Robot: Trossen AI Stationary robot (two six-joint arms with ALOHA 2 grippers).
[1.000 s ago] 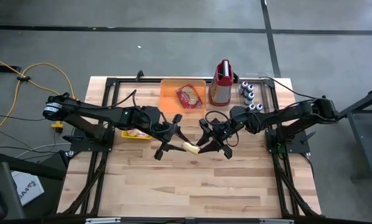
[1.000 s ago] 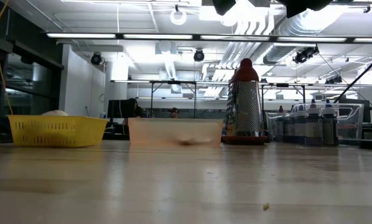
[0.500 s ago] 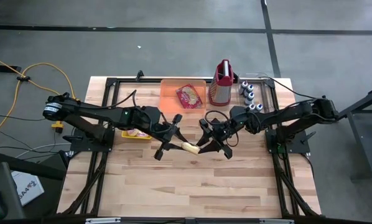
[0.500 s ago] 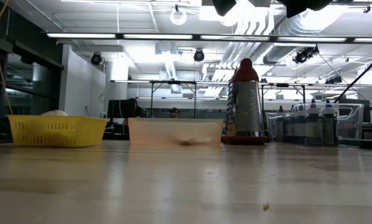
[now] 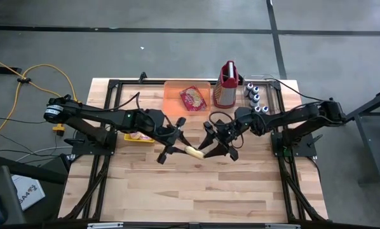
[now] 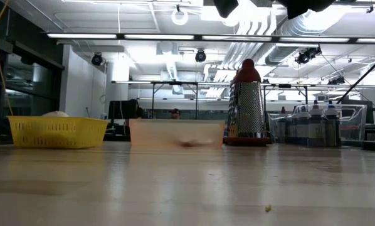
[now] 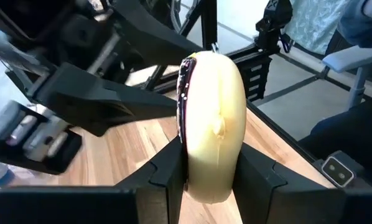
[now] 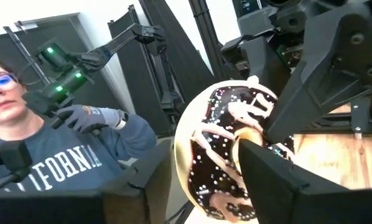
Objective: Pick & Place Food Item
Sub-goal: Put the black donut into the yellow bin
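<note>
doughnut changes hands above mid-table

we see both arms meet over the middle of the table (image 5: 196,191), a chocolate-iced doughnut (image 5: 194,151) held aloft between them. the left gripper (image 5: 177,144) clamps it across its thickness – in the left wrist view the two fingers (image 7: 167,168) press either side of the pale, edge-on ring (image 7: 211,124). the right gripper (image 5: 215,141) stands just beside it on the other side, fingers (image 8: 279,174) bracketing the iced face (image 8: 236,149); whether they are pressing or already parted we cannot tell.

from above, the doughnut's long line runs roughly from one gripper to the other, so each arm is equally near. we judge the coming move a pull apart along that line. open wood lies toward the near edge; behind stand the orange tray (image 5: 172,93), the grater (image 5: 225,86), small bottles (image 5: 253,95) and, by the left arm, the yellow basket (image 5: 139,137) – less room there.
</note>
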